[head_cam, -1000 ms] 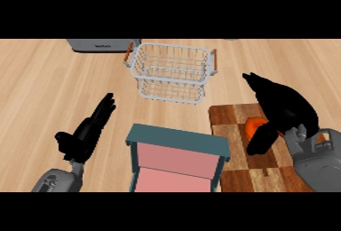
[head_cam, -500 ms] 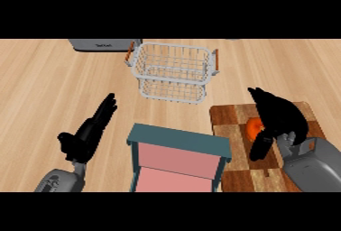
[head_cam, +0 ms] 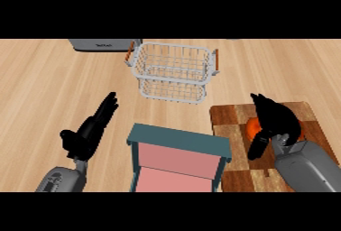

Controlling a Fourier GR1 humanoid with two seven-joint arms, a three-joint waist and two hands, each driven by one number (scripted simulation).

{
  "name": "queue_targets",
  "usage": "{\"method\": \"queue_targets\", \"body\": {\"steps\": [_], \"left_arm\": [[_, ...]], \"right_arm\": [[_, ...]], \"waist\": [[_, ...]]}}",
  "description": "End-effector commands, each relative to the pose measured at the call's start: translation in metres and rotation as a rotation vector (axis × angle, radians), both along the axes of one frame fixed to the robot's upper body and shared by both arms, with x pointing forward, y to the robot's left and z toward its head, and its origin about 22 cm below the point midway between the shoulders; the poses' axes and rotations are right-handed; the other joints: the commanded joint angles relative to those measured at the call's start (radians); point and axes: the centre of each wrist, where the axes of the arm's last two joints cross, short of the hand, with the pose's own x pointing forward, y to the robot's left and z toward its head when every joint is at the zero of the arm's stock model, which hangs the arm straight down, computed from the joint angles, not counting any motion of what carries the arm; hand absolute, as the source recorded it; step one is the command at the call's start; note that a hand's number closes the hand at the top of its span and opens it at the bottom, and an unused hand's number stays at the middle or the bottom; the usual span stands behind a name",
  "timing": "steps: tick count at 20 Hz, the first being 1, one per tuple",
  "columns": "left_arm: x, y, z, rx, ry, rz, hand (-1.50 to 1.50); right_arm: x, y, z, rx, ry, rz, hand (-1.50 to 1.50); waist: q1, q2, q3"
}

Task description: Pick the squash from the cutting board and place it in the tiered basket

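On the wooden worktop (head_cam: 60, 90), your right robot hand (head_cam: 274, 121) has dropped over the squash (head_cam: 251, 129), spread wide; close it next.

Grey forearms (head_cam: 63, 178) (head_cam: 306, 167); black fingered robot hands (head_cam: 83, 135) (head_cam: 276, 119).

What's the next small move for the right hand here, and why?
Probably close the right hand round the squash. The hand lies over it on the cutting board, looking open rather than curled, so lifting toward the tiered basket now would likely leave the squash behind.
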Motion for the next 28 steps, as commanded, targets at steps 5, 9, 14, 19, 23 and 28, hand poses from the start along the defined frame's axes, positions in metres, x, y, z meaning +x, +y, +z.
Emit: {"method": "queue_targets", "body": {"steps": [5,9,14,19,23,28], "left_arm": [[0.0,0.008,-0.001,0.004,0.0,-0.001,0.0],[0.005,0.01,0.007,0.002,-0.006,0.001,0.0],[0.016,0.001,0.004,0.003,0.009,-0.002,0.0],[-0.012,0.014,-0.007,0.011,0.006,0.006,0.0],[-0.011,0.01,-0.007,0.004,0.009,0.007,0.0],[-0.001,0.012,0.007,0.007,-0.004,0.018,0.0]], "right_arm": [[0.007,-0.027,-0.004,-0.017,0.041,-0.069,-1.5],[0.001,-0.046,-0.051,-0.002,0.055,-0.062,-1.5],[0.006,-0.036,-0.042,0.012,0.068,-0.047,-1.5],[-0.005,-0.033,-0.052,0.138,-0.046,-0.022,1.5],[0.001,-0.031,-0.059,0.096,-0.111,0.037,1.5],[0.014,-0.029,-0.076,0.103,-0.143,0.047,1.5]], "waist": [[0.0,0.0,0.0],[0.003,0.0,0.0],[-0.001,0.0,0.0],[0.002,0.0,0.0],[0.002,0.0,0.0],[0.003,0.0,0.0]]}}
